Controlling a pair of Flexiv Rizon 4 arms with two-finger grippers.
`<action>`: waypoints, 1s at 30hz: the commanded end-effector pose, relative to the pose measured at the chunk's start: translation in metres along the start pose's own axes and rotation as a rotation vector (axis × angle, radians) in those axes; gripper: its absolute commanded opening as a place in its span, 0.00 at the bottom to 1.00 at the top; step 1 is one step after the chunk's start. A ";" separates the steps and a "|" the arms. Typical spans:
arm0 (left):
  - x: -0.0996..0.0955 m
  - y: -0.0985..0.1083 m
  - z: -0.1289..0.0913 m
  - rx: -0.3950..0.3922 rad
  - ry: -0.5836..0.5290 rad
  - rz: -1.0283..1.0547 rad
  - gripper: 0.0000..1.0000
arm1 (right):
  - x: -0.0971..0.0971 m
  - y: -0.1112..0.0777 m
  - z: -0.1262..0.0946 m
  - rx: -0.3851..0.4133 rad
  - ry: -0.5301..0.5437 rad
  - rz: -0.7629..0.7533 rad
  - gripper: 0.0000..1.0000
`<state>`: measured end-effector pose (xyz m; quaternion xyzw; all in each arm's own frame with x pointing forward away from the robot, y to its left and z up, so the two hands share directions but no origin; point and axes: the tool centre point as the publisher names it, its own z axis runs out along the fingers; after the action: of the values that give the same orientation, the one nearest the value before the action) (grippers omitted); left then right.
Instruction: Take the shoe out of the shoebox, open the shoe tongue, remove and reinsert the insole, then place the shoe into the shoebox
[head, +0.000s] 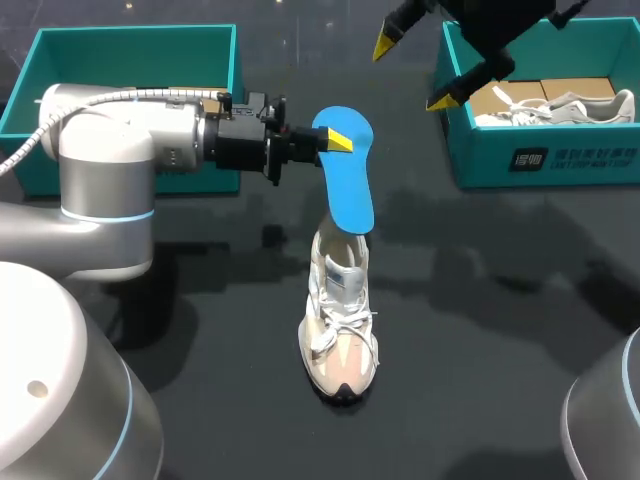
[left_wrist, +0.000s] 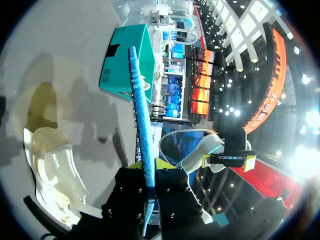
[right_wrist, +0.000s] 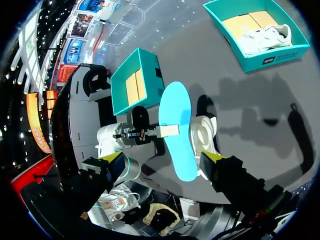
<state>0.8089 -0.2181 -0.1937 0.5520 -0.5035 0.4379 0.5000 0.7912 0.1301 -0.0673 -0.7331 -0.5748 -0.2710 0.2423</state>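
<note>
Above shoe (head: 340, 320), insole (head: 351, 195) clamped in left hand (head: 337, 141)

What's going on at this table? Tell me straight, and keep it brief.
The left claw is shut on the blue insole and holds it over the heel end of the pale shoe, which stands on the dark table. I can't tell whether the insole's lower end touches the shoe. The right claw hangs open and empty by the right shoebox, which holds another shoe.
</note>
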 end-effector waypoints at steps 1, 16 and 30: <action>0.000 0.001 0.000 0.000 -0.002 0.000 0.00 | -0.010 -0.003 0.002 0.008 0.445 0.030 1.00; 0.000 0.001 0.000 0.000 -0.002 0.000 0.00 | -0.025 -0.003 0.018 0.048 0.571 0.012 1.00; 0.000 0.001 0.000 0.000 -0.002 0.000 0.00 | -0.038 -0.003 0.025 0.049 0.631 0.011 1.00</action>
<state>0.8090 -0.2181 -0.1937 0.5521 -0.5034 0.4379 0.5000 0.7873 0.1199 -0.1072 -0.6265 -0.4907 -0.4444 0.4114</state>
